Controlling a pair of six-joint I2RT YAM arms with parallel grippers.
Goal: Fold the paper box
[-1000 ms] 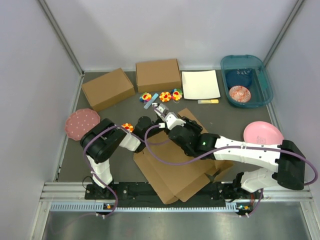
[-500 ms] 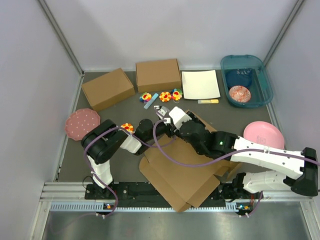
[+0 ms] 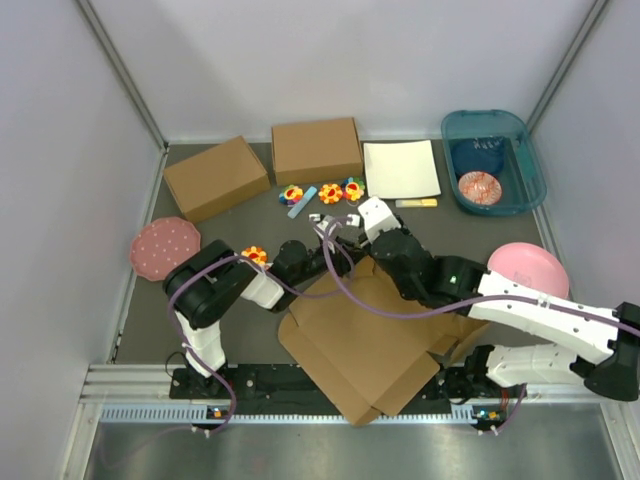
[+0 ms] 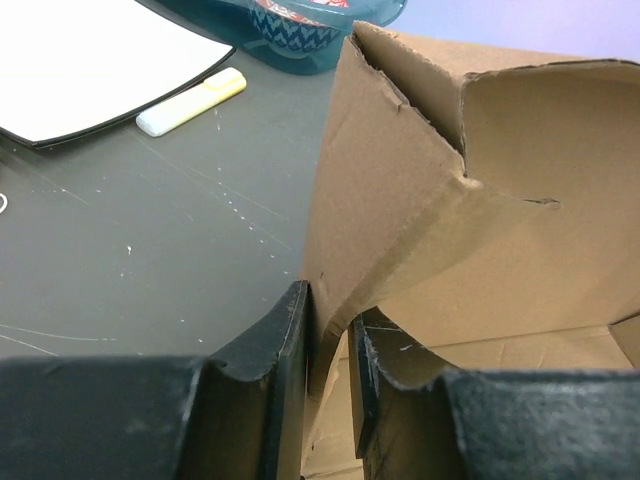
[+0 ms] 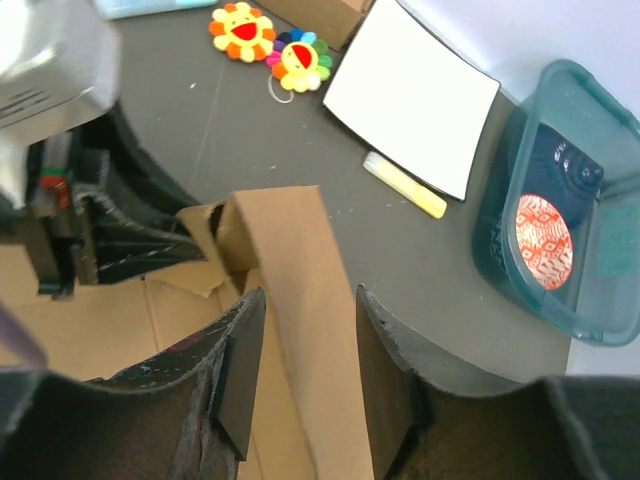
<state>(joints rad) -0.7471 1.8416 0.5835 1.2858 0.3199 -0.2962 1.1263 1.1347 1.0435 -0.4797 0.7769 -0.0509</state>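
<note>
The paper box, a plain brown corrugated-cardboard die-cut sheet (image 3: 365,345), is lying mostly flat on the dark grey tabletop (image 3: 445,232), reaching from the near edge between the two arm bases out to the middle. At its far end the flaps are standing up. The left arm's jaws are pinching the lower edge of one raised wall, with card filling the narrow gap between them. The right arm's jaws are part open and empty, above the raised card. The card is looking light and stiff across its panels, probably bending cleanly only along its creases and crushing easily at the ragged edges. A hold on a flap's free edge, close to a crease, is looking best, and the flat sheet is likely sliding unless one arm is anchoring it.
</note>
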